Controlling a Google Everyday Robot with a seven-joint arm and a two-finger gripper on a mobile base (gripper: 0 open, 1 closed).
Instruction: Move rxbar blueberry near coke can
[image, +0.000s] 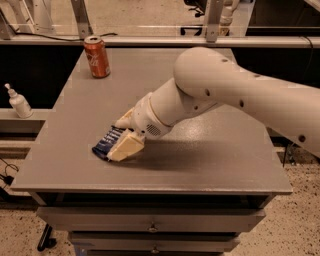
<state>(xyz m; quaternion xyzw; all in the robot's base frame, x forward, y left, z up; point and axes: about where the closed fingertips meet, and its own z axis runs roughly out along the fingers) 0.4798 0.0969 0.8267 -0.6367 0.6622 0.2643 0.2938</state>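
The rxbar blueberry (102, 145), a flat dark-blue bar with white print, is at the front left of the grey table (210, 165). My gripper (115, 142) is down on it, with one cream finger (126, 148) on its near side and the other on its far side, closing on the bar. The right part of the bar is hidden under the fingers. The coke can (97, 56) stands upright at the table's back left corner, well apart from the bar and the gripper.
My thick white arm (235, 95) reaches in from the right over the middle of the table. A white pump bottle (19, 101) stands on a lower shelf left of the table. Metal posts and a rail run behind the table's back edge.
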